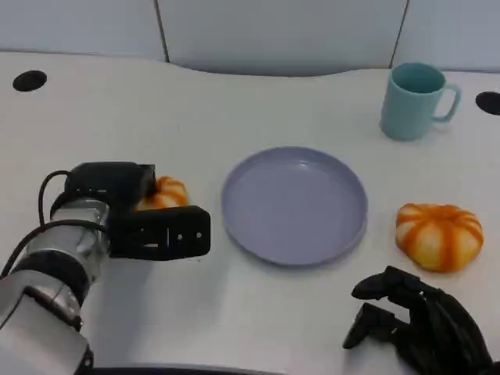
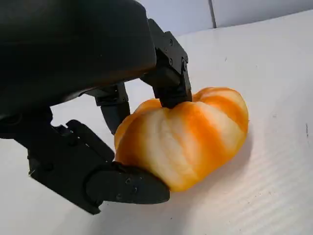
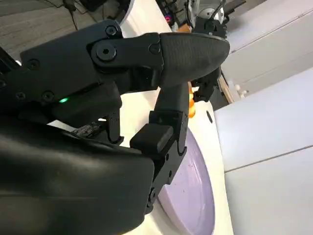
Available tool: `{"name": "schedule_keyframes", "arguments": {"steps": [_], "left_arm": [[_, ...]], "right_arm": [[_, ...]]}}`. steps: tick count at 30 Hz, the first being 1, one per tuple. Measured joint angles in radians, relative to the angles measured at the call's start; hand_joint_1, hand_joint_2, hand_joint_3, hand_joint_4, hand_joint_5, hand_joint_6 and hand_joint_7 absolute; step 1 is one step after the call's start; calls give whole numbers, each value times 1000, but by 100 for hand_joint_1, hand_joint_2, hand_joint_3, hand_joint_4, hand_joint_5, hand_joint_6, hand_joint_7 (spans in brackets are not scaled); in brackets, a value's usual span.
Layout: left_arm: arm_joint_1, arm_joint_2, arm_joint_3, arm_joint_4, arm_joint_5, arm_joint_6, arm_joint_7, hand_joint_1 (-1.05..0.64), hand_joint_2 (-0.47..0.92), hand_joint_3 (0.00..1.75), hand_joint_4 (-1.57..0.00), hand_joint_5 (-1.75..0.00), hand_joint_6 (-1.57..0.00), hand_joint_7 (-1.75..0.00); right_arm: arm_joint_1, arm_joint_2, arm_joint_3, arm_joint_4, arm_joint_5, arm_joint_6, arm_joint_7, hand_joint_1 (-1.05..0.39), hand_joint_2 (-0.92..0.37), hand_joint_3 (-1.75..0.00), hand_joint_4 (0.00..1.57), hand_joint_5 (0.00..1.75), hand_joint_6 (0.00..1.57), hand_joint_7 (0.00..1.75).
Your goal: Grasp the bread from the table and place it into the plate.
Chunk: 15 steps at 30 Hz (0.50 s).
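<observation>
The left robot hand (image 1: 148, 226) sits at the left of the table (image 1: 234, 109), fingers closed around a small orange-striped bread (image 2: 186, 137). The left wrist view shows fingers (image 2: 166, 78) pressing its top and another under its near edge, so the bread is gripped, seemingly while resting on the table. From the head view, most of this bread is hidden behind the hand. Just right of that hand lies the plate (image 1: 294, 205), bare, positioned for a short transfer. Right of the plate lies a second, larger bread (image 1: 438, 235), untouched. The right robot hand (image 1: 418, 324) rests near it, fingers loosely curled, holding nothing; it is cut off by the frame edge. A mug (image 1: 416, 100) stands well beyond it.
</observation>
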Motion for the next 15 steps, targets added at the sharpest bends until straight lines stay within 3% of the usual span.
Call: {"name": "schedule_keyframes", "arguments": {"steps": [5, 6, 7, 9, 15], "left_arm": [[11, 0, 28, 0, -30, -17, 1, -14, 40, 101, -52, -136, -52, -111], [11, 1, 31, 0, -32, -18, 2, -14, 41, 99, -53, -142, -53, -117], [12, 3, 33, 0, -33, -21, 4, -14, 42, 99, -53, -158, -52, -140], [15, 9, 36, 0, -35, -34, 7, -14, 43, 98, -55, -171, -50, -163], [16, 17, 44, -1, -36, -52, 11, -14, 44, 98, -60, -175, -51, -171]], "right_arm": [[0, 0, 1, -5, -2, 4, -8, -47, -92, -46, 73, 132, 70, 95], [0, 0, 1, -5, -1, 4, -8, -47, -92, -46, 73, 132, 70, 95], [0, 0, 1, -5, -1, 4, -8, -47, -92, -45, 73, 132, 70, 96], [0, 0, 1, -5, -1, 4, -8, -47, -92, -45, 73, 132, 70, 96], [0, 0, 1, -5, -1, 4, -8, -47, -92, -45, 72, 132, 70, 96]]}}
